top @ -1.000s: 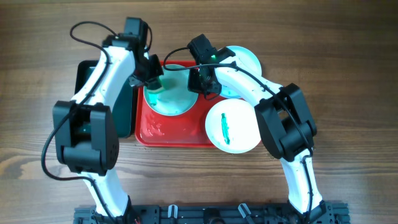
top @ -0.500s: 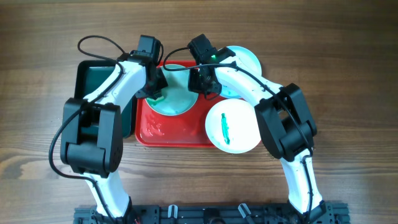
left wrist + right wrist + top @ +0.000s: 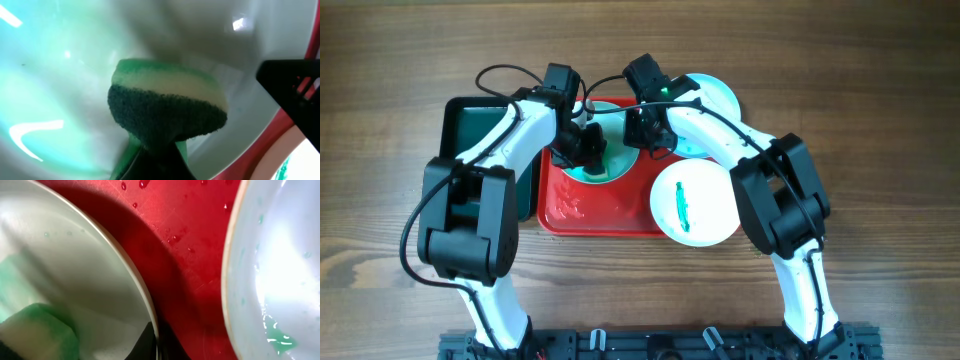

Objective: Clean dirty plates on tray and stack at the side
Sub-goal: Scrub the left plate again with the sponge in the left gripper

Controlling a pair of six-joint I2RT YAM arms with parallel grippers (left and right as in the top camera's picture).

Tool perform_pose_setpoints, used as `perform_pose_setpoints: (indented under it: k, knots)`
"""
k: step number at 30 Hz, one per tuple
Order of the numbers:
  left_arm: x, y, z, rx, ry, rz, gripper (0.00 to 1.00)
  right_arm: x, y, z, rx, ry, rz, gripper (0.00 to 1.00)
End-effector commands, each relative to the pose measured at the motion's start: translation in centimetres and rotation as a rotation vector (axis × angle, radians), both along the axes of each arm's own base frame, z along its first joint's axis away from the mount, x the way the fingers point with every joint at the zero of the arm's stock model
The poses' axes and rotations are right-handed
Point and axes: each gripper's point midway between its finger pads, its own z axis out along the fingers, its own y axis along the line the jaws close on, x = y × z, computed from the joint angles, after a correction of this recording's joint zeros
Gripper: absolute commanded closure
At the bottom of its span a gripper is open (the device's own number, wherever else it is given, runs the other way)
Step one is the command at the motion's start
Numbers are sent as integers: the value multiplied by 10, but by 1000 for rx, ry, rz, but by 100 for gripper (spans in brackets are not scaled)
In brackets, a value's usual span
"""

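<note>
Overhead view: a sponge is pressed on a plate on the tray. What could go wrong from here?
1. The tray is wet; the scrubbed plate, pinched at its rim by the right gripper, might slip under the sponge.
2. The streaked front plate overhangs the tray's edge and could be knocked.

Wooden table (image 3: 880, 80), red tray (image 3: 590, 215) at centre, dark green bin (image 3: 460, 125) touching its left side
</note>
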Motion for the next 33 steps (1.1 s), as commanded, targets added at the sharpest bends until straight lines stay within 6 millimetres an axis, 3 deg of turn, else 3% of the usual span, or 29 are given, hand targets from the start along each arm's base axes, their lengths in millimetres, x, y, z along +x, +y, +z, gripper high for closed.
perform_pose_setpoints:
  k: [1,6,8,15,18,24,28,33]
  knots:
    - [2,24,-7,155,-32,-14,96,3,-18,-16,-64,3,-19,96]
    - [14,76,-7,452,-87,112,96,3,-17,-16,-64,3,-20,96]
    - [26,83,-4,492,-140,146,96,3,-18,-16,-64,3,-19,96]
    - [80,77,12,421,-353,342,96,2,-18,-16,-68,5,-12,96]
    - [85,75,14,401,-370,388,96,2,-18,-16,-68,5,-12,96]
    - [67,71,7,405,-292,357,96,3,-17,-16,-66,0,-6,96]
    - [29,72,-4,425,-134,300,96,3,-17,-16,-67,-2,2,96]
    - [-8,24,-8,172,15,25,96,3,-17,-16,-67,-2,2,96]
